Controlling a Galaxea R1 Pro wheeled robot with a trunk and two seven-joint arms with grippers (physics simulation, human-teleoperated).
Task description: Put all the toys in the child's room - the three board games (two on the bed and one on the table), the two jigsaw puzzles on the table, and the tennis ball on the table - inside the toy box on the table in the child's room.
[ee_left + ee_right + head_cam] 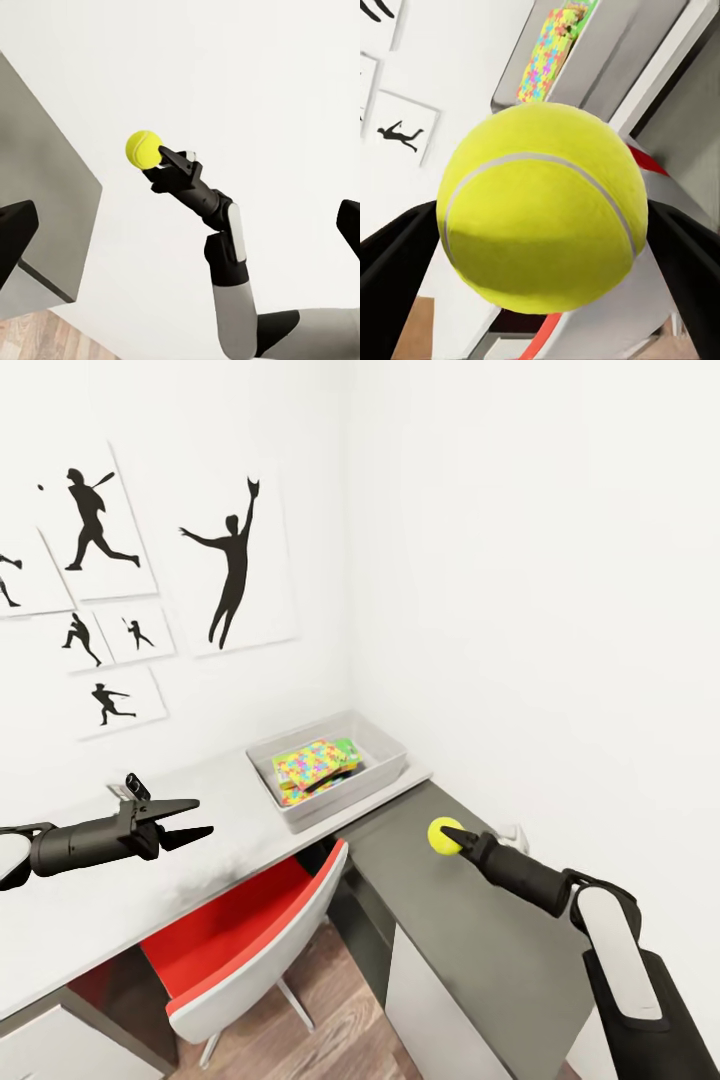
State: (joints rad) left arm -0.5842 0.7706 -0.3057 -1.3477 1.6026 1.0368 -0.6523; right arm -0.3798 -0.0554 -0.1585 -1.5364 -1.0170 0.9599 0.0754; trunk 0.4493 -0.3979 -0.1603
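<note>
Two fingers of the right gripper (455, 838) clamp the ball (443, 834) above the dark desk (480, 950), near the toy box (375, 745) holding puzzles (310, 765). Left gripper (190, 818) hangs open.

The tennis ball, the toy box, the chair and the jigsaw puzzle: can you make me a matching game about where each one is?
Things:
1. tennis ball
2. toy box
3. chair
4. jigsaw puzzle

Places:
A. lying inside the grey box
B. tucked under the table
C. held in the jaws of the right gripper
D. standing on the table by the room's corner

Pairs: 1-C, 2-D, 3-B, 4-A
</note>
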